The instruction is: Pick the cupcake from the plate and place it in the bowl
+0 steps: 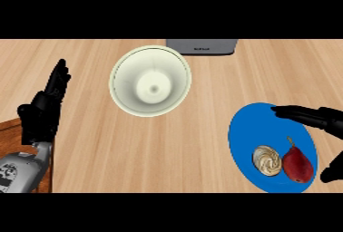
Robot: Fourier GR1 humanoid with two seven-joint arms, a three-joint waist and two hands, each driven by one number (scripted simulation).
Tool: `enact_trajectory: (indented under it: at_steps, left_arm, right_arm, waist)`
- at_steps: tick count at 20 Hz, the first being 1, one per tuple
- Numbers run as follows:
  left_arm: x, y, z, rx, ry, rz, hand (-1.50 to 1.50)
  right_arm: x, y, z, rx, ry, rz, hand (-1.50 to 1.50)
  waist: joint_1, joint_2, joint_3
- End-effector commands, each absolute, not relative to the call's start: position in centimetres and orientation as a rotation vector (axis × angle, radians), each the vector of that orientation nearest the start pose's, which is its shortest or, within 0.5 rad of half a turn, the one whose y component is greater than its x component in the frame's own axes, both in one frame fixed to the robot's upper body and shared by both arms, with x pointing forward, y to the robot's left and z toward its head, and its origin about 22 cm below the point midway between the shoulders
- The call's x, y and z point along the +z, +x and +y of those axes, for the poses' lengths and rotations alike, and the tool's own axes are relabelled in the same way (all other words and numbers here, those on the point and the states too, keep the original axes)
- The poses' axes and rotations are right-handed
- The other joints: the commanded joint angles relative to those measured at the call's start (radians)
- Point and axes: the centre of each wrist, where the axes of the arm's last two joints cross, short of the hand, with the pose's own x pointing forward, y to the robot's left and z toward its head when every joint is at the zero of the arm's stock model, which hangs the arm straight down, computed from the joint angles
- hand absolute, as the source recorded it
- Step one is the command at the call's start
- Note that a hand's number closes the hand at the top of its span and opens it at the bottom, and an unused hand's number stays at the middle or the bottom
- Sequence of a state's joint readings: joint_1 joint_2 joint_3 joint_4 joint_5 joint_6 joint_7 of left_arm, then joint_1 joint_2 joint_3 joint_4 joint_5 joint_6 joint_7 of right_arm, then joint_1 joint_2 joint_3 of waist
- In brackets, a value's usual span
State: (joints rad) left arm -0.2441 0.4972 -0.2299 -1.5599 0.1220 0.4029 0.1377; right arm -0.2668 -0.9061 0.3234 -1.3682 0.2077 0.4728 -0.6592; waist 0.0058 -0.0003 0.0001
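**Two things on one plate, and I want only one**

Two things sit side by side on the blue plate (244, 136): the cupcake (267, 160) with its swirly top, and a red pear (297, 164) touching it on the right. My right hand (313, 116) hangs over the far edge of the plate, fingers (289, 111) straight and spread from the thumb, holding nothing. The cupcake is nearer to me than those fingers.

I think the pear is the trouble. It is so close that I could bump it, roll it off the plate, or grab it by mistake. The white bowl (150, 81) is well apart to the left, so I could also tip the cupcake on the way.

My left hand (41, 113) rests open at the left edge, fingers up.

Part of my right hand is cut off at the side. A grey box (202, 46) at the top is cut off too, and I cannot tell what it is.
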Motion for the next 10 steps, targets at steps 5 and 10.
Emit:
enact_trajectory:
  at_steps: [5,10]
  left_arm:
    - [7.5,28.1,26.8,-0.169,0.386,-1.642,0.00]
    - [7.5,28.5,26.9,-0.166,0.387,-1.651,0.00]
  right_arm:
    - [8.0,28.0,-35.4,1.672,0.059,-1.354,-1.50]
    - [6.7,28.4,-33.2,1.691,-0.023,-1.296,-1.50]
  waist:
    - [-0.003,-0.001,0.000]
    - [-0.005,0.000,0.000]
